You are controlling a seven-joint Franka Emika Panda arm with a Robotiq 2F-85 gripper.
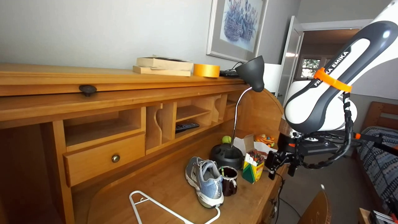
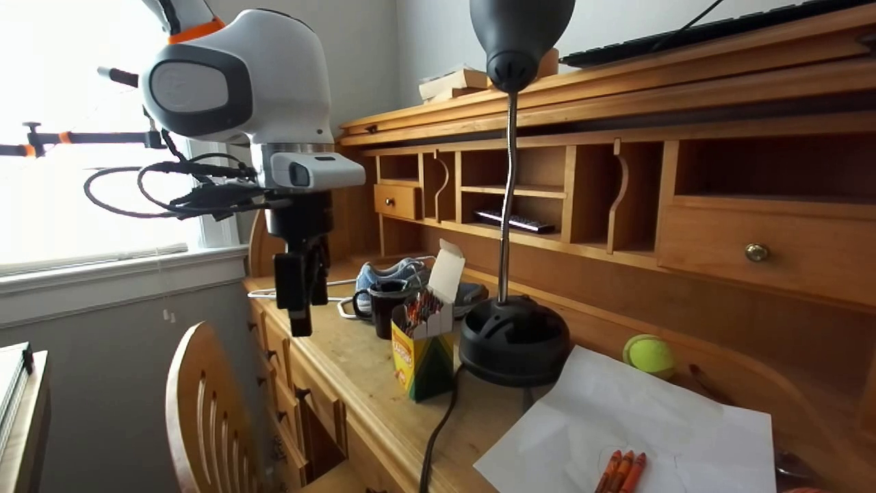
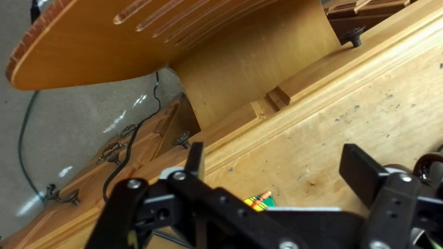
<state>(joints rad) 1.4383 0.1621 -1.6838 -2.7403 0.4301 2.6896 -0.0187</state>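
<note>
Claw (image 3: pixel 272 153) is released; I see its fingers (image 3: pixel 195 157) spread wide across the wrist view's lower half, nothing pinched. I'm hanging above the table (image 1: pixel 174 177), so no contact. Nearest is the crayon box (image 2: pixel 424 359), lower centre in an exterior view, upright with its flap raised, presumably to keep the contents reachable. Dark mug (image 2: pixel 387 315) (handle pointing left) stands up-left of it, near the shoe (image 1: pixel 206 185). Lamp base (image 2: pixel 520 368) sits right of the box, broad, probably for steadiness. Orange crayons (image 2: pixel 621 472) lie bunched on paper (image 2: pixel 595 411), bottom right, likely handy for drawing.
</note>
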